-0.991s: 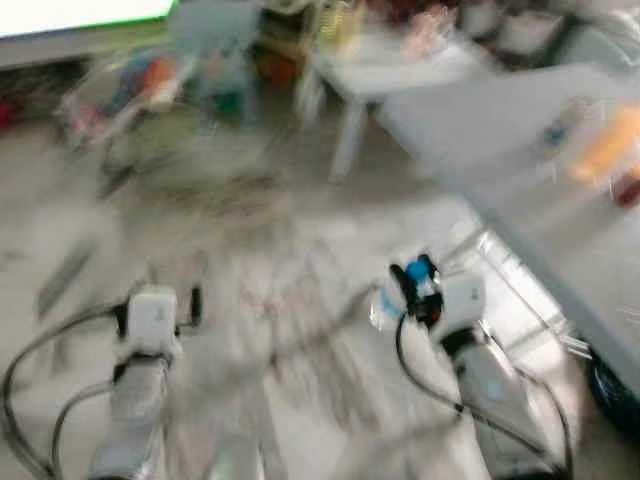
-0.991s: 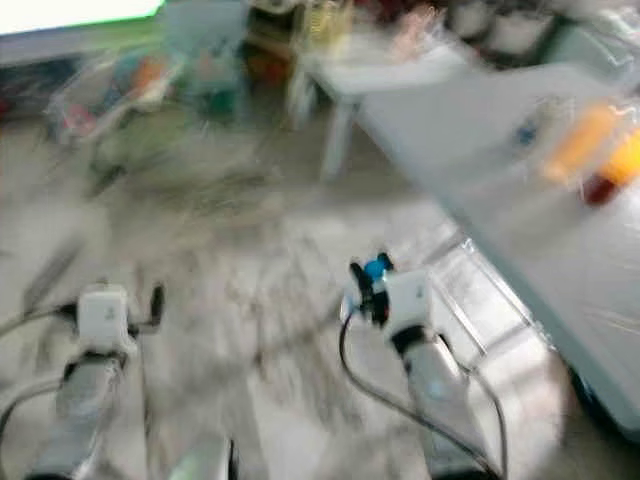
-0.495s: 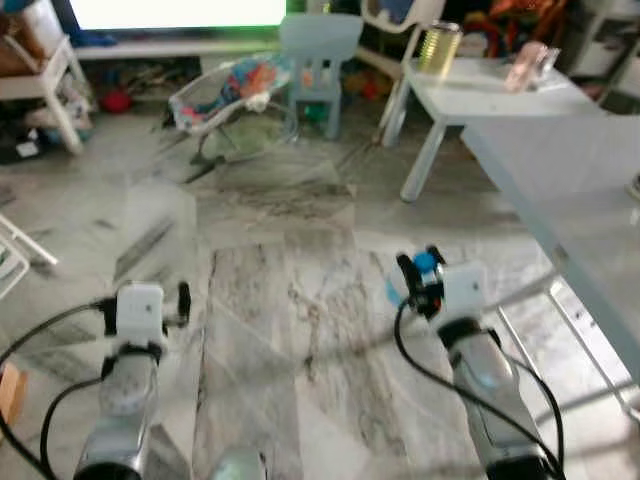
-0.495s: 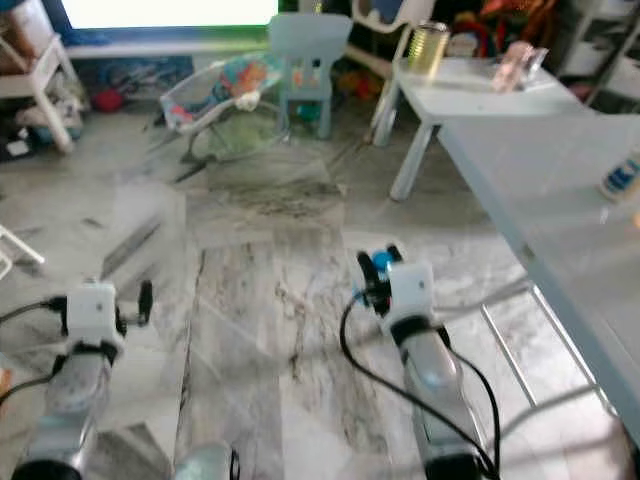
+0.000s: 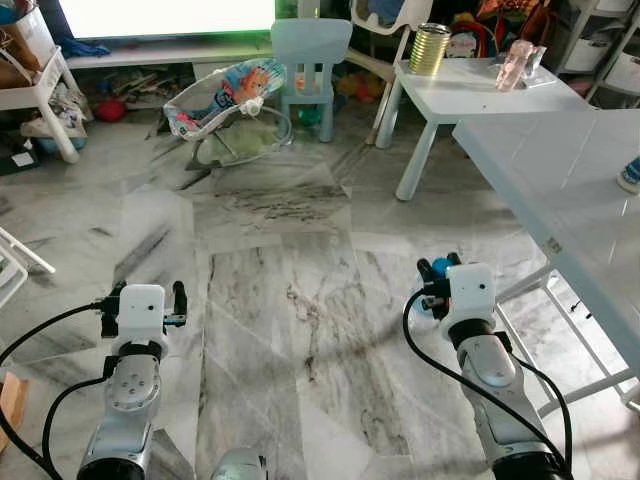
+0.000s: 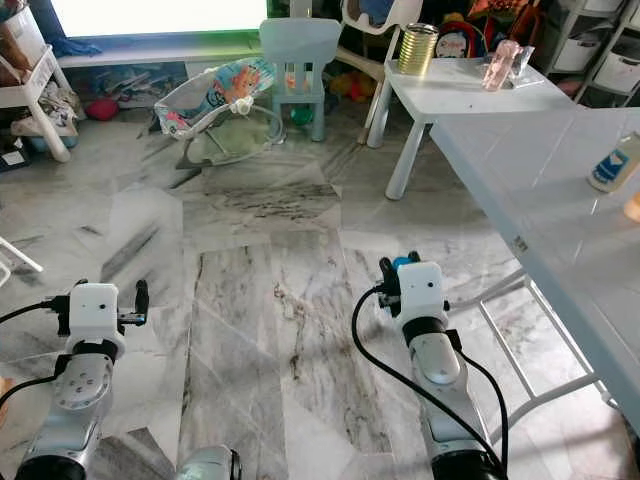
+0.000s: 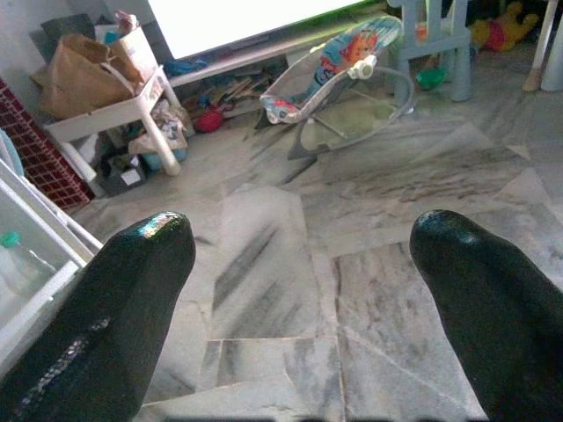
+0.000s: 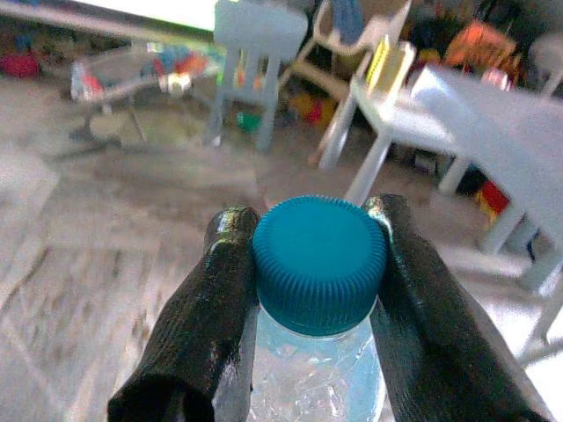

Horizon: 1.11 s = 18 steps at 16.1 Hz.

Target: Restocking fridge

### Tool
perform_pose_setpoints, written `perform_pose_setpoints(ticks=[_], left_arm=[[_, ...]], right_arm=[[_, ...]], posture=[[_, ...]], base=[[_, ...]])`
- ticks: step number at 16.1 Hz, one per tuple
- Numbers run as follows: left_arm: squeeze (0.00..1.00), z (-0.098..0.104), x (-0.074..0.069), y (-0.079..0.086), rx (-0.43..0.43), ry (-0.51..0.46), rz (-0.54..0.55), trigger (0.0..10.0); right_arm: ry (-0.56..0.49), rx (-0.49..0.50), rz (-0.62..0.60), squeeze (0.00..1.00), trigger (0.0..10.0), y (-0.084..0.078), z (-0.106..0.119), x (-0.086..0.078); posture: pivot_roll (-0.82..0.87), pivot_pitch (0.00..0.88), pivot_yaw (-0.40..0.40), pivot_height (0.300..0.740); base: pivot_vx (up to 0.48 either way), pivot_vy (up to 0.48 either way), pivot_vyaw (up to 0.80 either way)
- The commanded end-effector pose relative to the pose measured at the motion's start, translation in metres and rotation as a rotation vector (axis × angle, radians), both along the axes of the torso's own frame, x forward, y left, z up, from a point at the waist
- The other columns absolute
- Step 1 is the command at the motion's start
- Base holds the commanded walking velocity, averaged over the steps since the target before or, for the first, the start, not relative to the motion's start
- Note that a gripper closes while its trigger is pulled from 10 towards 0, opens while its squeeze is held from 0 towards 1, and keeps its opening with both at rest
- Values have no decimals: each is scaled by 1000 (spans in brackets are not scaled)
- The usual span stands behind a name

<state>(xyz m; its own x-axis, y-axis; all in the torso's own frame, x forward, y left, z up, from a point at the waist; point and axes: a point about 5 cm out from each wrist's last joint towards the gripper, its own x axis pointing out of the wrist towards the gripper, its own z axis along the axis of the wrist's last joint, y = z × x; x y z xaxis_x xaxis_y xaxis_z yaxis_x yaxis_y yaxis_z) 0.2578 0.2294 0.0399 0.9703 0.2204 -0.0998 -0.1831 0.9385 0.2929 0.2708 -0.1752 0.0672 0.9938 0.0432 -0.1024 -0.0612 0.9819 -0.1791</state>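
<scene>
You are looking at the right end effector [image 8: 308, 308] clamping a bottle [image 8: 318, 264] just under its blue cap, fingers [image 8: 198, 325] pressing both sides, over marble floor [image 5: 290, 290]. The worktop [image 5: 560, 190] is lying ahead to its right. Left end effector [image 7: 303, 290] is hanging wide apart, gripping nothing.

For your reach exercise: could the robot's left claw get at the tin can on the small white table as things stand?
Probably not. The left claw hangs open at about table-top height, while the can stands across the room on the small table, nearer the robot's right. It would likely need to walk closer.
</scene>
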Motion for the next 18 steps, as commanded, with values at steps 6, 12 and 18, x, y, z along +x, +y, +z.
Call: perform_pose_setpoints(ticks=[6,12,18], left_arm=[[0,-7,3,-3,-10,27,6,10000],[0,-7,2,-3,17,22,4,10000],[0,-6,3,-2,19,14,-30,10000]], right_arm=[[-37,46,25,0,10000,2,12,10],[-85,25,41,0,10000,6,19,14],[-95,36,39,0,10000,6,18,10]], posture=[[86,9,-69,740],[98,14,-67,740],[91,24,-61,740]], base=[[0,0,533],[0,0,785],[0,0,777]])
